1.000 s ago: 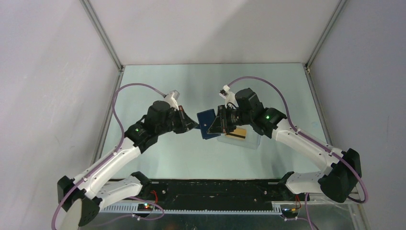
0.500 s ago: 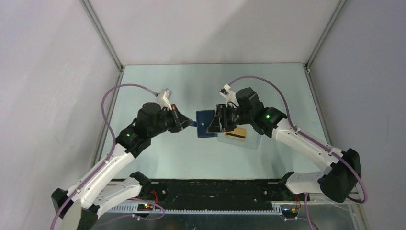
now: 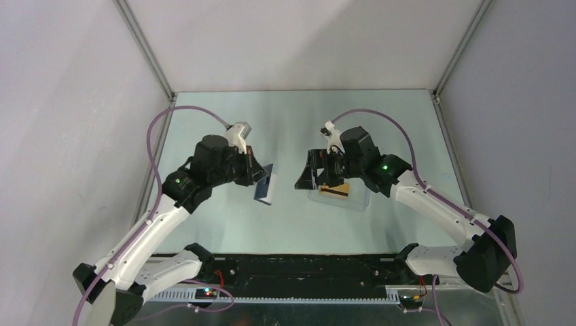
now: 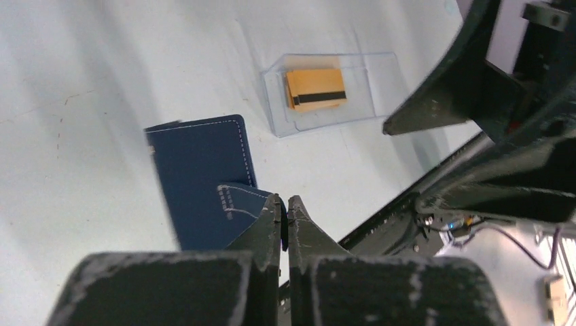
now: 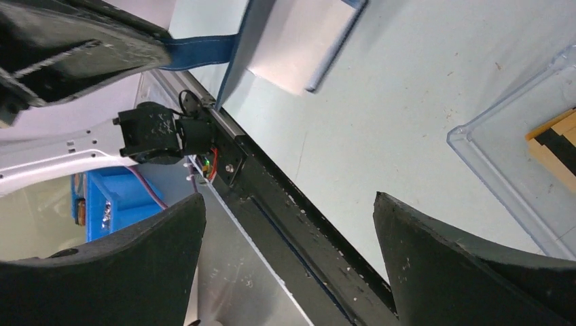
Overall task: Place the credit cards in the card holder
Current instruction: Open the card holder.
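**Top view.** The wallet (image 3: 266, 183) is a dark navy folder, partly open with its white inside showing. It hangs tilted from the left tool (image 3: 260, 175), which is clenched on it above the pale green bench (image 3: 285, 122). Its lower edge does not touch the bench. At 3 o'clock from the wallet and well apart from it, a clear plastic tray (image 3: 358, 200) lies flat on the bench. It contains the cards (image 3: 336, 189), which are gold-tan with a dark stripe. The right tool (image 3: 307, 182) is released and grips nothing. It hovers at the tray's 9 o'clock edge.

**Left wrist view.** The left tool's (image 4: 284, 207) two dark, scuffed fingers are pressed together on the snap tab (image 4: 234, 202), a rounded navy strap with pale stitching. Below it the wallet's (image 4: 197, 170) matte navy panel shows a stitched border and rounded corners. At 1 o'clock from the wallet the tray (image 4: 370, 85) is a shallow glossy rectangle. The cards (image 4: 314, 88) are stacked slightly fanned at its left end, and the top card's brown stripe runs along its near edge.

**Right wrist view.** The right tool's (image 5: 289, 204) black, worn fingers stand wide apart with the bench's black edge rail between them. At 12 o'clock the wallet (image 5: 299, 41) appears nearly edge-on, with its strap leading into the left tool's finger at 10 o'clock. At 3 o'clock, a rounded tray corner (image 5: 496, 163) holds the cards' (image 5: 553, 146) layered edges.
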